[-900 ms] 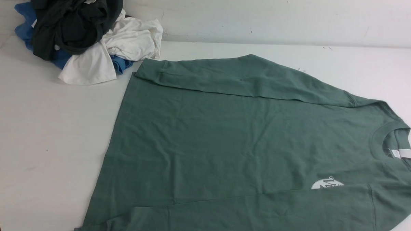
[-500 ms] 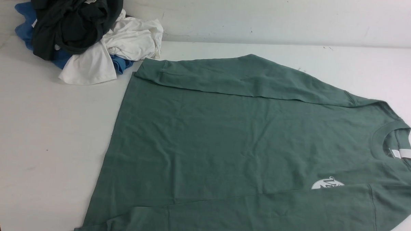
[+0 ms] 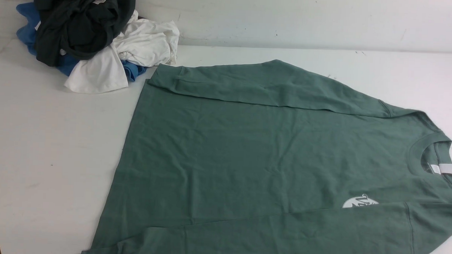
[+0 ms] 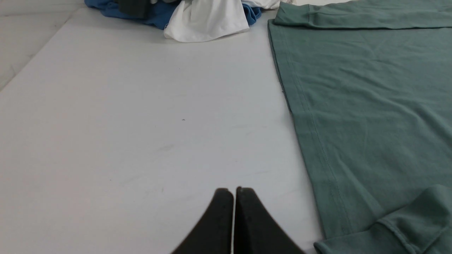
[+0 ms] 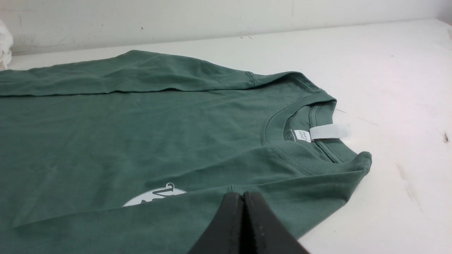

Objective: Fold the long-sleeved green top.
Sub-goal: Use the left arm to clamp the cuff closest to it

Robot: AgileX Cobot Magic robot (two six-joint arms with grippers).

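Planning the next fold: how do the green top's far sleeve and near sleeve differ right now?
The far sleeve leaves the white logo clear; the near sleeve covers its lower edge. The far sleeve's cuff ends beside the clothes pile; the near sleeve's cuff lies far from it. Both are folded flat across the green top.

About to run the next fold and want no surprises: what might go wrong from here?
The far sleeve's cuff lies close to the clothes pile, so a grasp there may snag the white garment. The near sleeve only rests loosely on the green top; lifting might let it slide off.
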